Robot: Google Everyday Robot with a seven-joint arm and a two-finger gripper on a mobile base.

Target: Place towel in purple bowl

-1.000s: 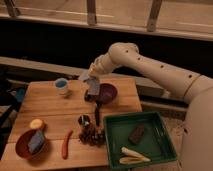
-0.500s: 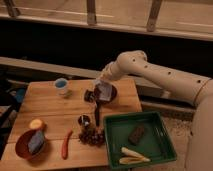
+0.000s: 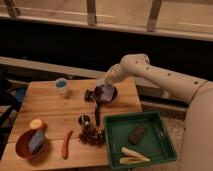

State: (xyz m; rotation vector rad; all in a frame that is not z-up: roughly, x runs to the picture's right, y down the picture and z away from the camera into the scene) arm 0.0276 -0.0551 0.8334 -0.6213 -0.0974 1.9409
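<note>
Towel (image 3: 104,91) sits frame centre, bunched over purple bowl (image 3: 111,95), under pincer (image 3: 101,90); we cannot tell whether pincer has let go. Risk we judge: cloth draped over rim slides onto surface (image 3: 50,107) or snags when arm lifts.

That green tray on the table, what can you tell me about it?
The green tray is a shallow square bin with raised walls, plastic by its look, sitting flat at the wooden table's near right corner. Inside lie a dark brown block near the middle and pale yellow, banana-like pieces by the front wall. Dark grapes sit beside its left wall. The gripper is apart from it, farther back by the purple bowl.
</note>
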